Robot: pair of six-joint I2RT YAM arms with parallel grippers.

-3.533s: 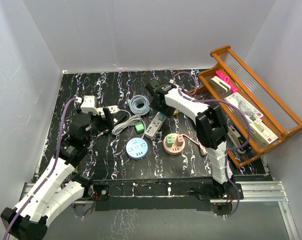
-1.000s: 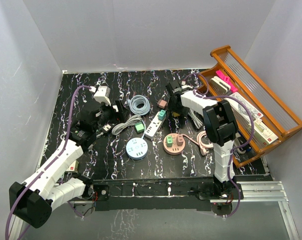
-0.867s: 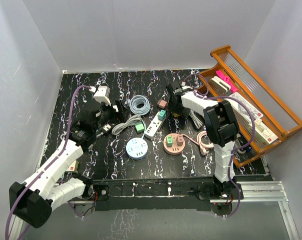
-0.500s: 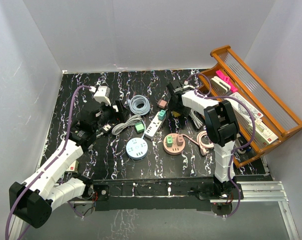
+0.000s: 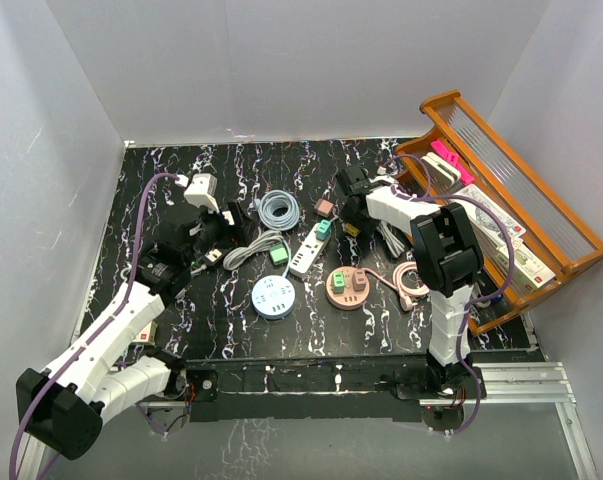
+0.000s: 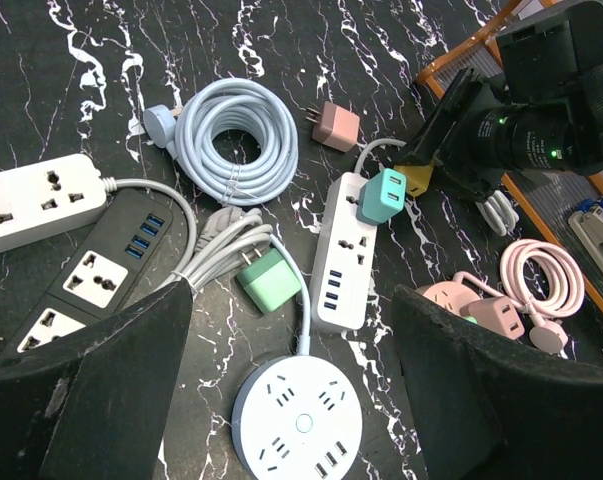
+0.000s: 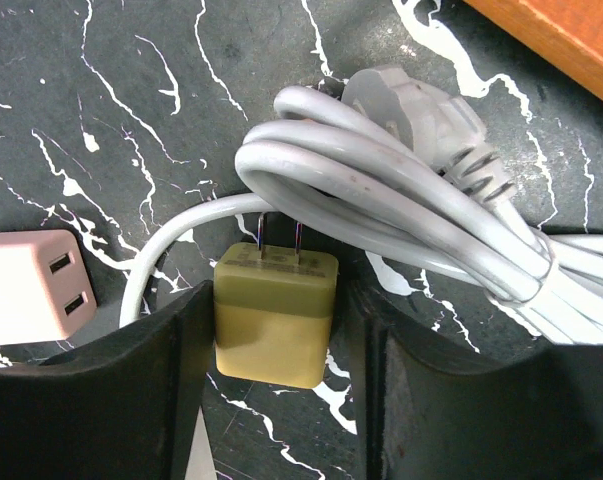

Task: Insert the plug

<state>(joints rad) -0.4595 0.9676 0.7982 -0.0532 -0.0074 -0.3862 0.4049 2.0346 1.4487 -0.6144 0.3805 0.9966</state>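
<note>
Right gripper (image 7: 276, 335) is pinched onto the yellow plug (image 7: 274, 318) – I see a finger pressed on each side. The plug is low over the table (image 7: 101, 120), prongs tucked under the white cable coil (image 7: 401, 220), pink adapter (image 7: 26, 285) just beside. Left gripper (image 6: 291, 300) gapes wide, holding nothing – it hangs above the white power strip (image 6: 343, 250).

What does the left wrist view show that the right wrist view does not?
Only the left wrist view: the round power strip, the coiled blue cable and the green adapter. Only the right wrist view: the two prongs of the olive plug, between the fingers of the right tool. Both: the olive plug and the pink adapter.
</note>
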